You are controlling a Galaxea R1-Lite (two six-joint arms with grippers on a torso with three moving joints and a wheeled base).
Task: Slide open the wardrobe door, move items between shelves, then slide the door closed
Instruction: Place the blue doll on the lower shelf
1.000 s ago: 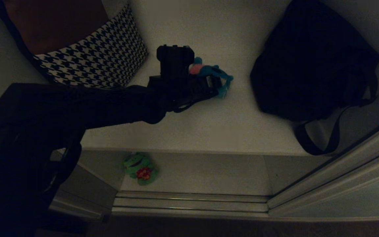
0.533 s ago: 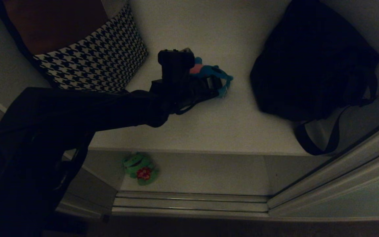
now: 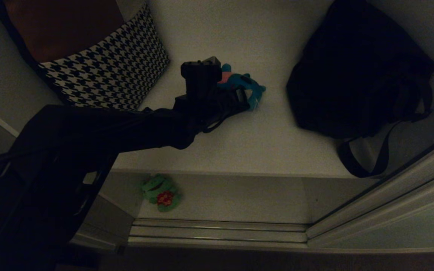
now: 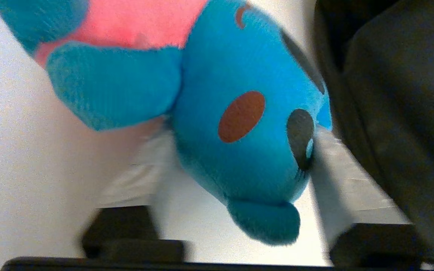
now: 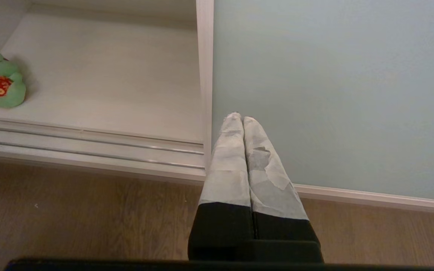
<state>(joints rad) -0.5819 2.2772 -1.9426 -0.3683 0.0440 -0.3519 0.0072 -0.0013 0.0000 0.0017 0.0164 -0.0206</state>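
Dim head view; wrist views brighter.

The blue toy (image 4: 239, 113) is fuzzy plush cloth, the shelf (image 5: 107, 94) matt white board, the sliding door (image 5: 333, 94) smooth matt, the floor (image 5: 70, 218) grained wood, the track rails (image 5: 89, 145) shiny metal.

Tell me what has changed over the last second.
The left hand has begun closing around the blue plush toy on the upper shelf, and its arm has shifted slightly. The green plush toy, cushion, bag and right hand stayed put.
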